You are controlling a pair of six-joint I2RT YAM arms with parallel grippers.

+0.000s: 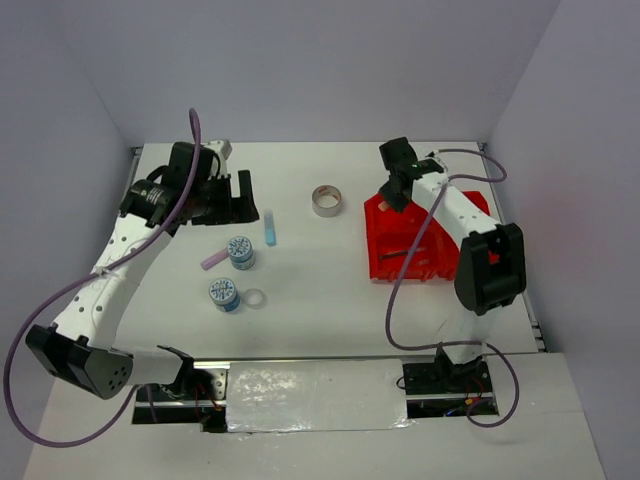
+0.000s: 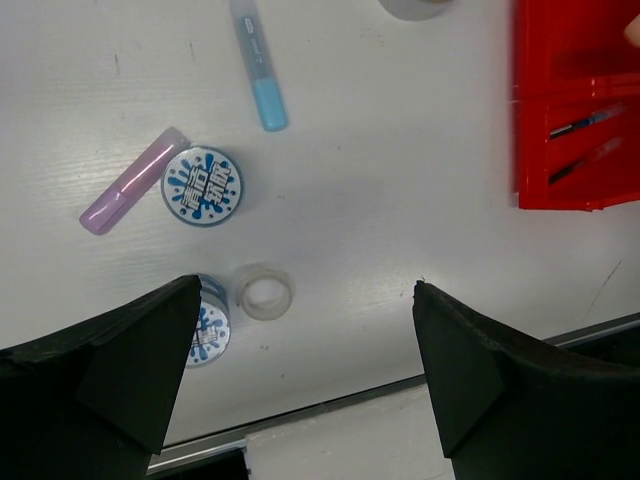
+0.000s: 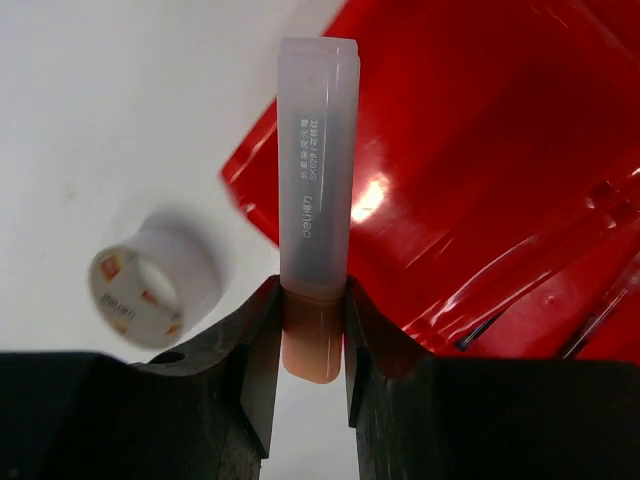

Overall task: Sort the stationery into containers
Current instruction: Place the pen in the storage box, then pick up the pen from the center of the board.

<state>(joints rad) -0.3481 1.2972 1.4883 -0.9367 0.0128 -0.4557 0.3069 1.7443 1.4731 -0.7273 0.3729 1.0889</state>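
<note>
R gripper (image 3: 312, 330): clamped on orange marker (image 3: 318, 170), pinching its orange end; pale cap sticks out past the jaws.
Orange marker: in R jaws, over far-left edge of red bin (image 3: 480, 180); can't tell which compartment.
L gripper (image 2: 305, 330): jaws wide apart, nothing in them, above the loose items.
Red bin: R side of table (image 1: 300, 290); 2 thin pens (image 2: 590, 120) lie in one compartment.
Grey tape roll (image 1: 326, 200): on table, near bin's left side, not touching.
Light-blue marker (image 2: 258, 65): flat on table, mid.
Lilac marker (image 2: 133, 180): flat, just beside patterned roll (image 2: 202, 187).
2nd patterned roll (image 2: 210, 325): nearer arm bases, partly hidden by L finger; clear tape ring (image 2: 265, 292) just beside it.
</note>
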